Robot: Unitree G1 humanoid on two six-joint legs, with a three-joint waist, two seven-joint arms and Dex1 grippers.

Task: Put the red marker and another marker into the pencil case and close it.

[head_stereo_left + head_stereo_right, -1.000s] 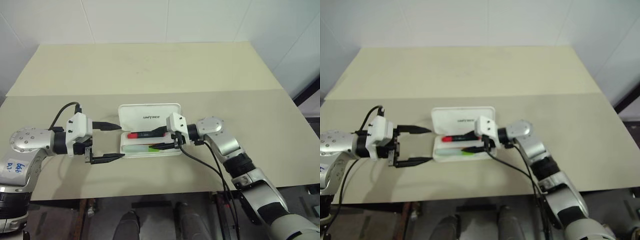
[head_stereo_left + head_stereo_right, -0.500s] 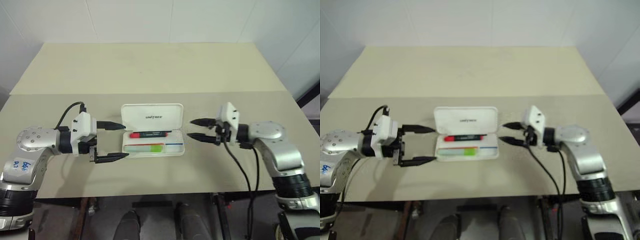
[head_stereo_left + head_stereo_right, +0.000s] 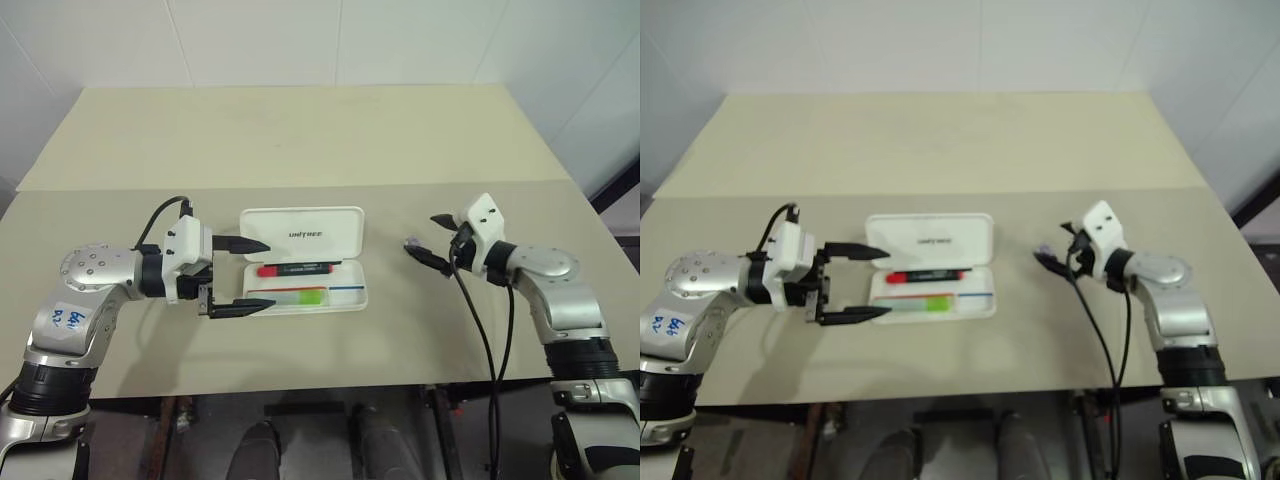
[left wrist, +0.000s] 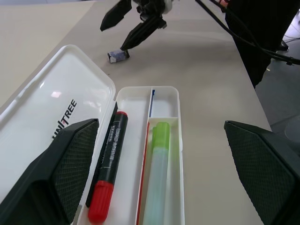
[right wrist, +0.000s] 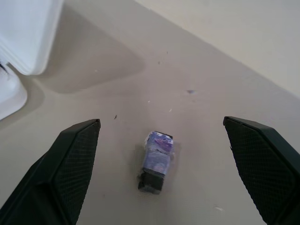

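a: where's the pencil case (image 3: pixel 302 260) right now?

b: centre of the head view, on the beige table (image 3: pixel 300 140), lid flipped up and back, unitree lettering facing me. the red marker (image 3: pixel 296 269) lies in the upper compartment of the tray, red end toward frame left, black section toward frame right. the light-green highlighter (image 3: pixel 300 296) lies in the lower compartment, alongside it. both are inside, case not shut yet.

a: left gripper?

b: i've got the left gripper (image 3: pixel 248 277) at the case's left end, centre-left of frame. fingers spread wide, nothing between them; one tip sits by the lid's left edge, the other by the tray's lower left corner. can't tell if either tip touches the plastic.

a: and the right one?

b: right gripper (image 3: pixel 430 239) is centre-right of the frame, well apart from the case, fingers wide and empty. a small purple object (image 5: pixel 157 160) lies on the table just in front of its tips, between the two fingers in the wrist view, not touched.
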